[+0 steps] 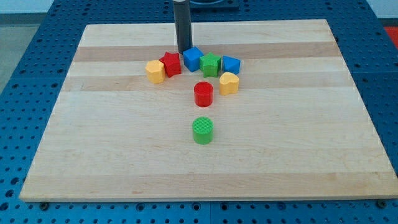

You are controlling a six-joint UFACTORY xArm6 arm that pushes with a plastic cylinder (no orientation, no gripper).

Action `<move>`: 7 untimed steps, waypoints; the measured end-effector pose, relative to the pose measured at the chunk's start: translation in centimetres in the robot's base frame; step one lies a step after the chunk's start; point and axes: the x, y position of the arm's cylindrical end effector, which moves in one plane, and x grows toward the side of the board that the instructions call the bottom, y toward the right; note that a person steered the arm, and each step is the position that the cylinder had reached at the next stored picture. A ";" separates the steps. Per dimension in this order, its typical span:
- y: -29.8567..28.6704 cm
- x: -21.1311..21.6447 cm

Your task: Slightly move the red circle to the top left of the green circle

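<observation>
The red circle stands near the board's middle. The green circle stands just below it in the view, with a small gap between them. My tip is at the view's top, just behind the row of blocks, between the red star and the blue cube. It is above and left of the red circle, well apart from it.
A row of blocks lies above the red circle: a yellow hexagon, the red star, the blue cube, a green star, a blue block and a yellow heart. The wooden board lies on a blue perforated table.
</observation>
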 end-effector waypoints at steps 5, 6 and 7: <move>-17.4 8.9; -15.1 16.6; -9.7 22.6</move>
